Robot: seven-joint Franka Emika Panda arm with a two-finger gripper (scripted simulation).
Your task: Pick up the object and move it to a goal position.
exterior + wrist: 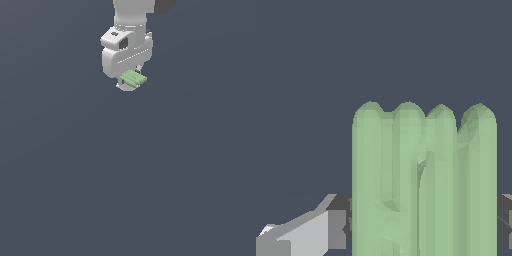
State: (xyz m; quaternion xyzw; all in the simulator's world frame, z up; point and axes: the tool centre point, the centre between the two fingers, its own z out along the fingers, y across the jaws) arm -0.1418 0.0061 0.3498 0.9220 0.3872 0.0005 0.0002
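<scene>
The object (134, 78) is a small flat light-green piece with parallel ridges. It sits between the fingers of my white gripper (131, 82) near the top middle of the exterior view. In the wrist view the object (423, 185) fills the lower middle as several rounded green ridges, with a grey finger (331, 227) on one side and a dark finger (504, 217) at the other edge pressed against it. The gripper is shut on the object. The fingertips are mostly hidden behind it.
A plain dark grey-blue ground (128, 175) fills the rest of both views. The arm's white wrist (125, 47) hangs down from the top of the exterior view. No other objects and no goal marker show.
</scene>
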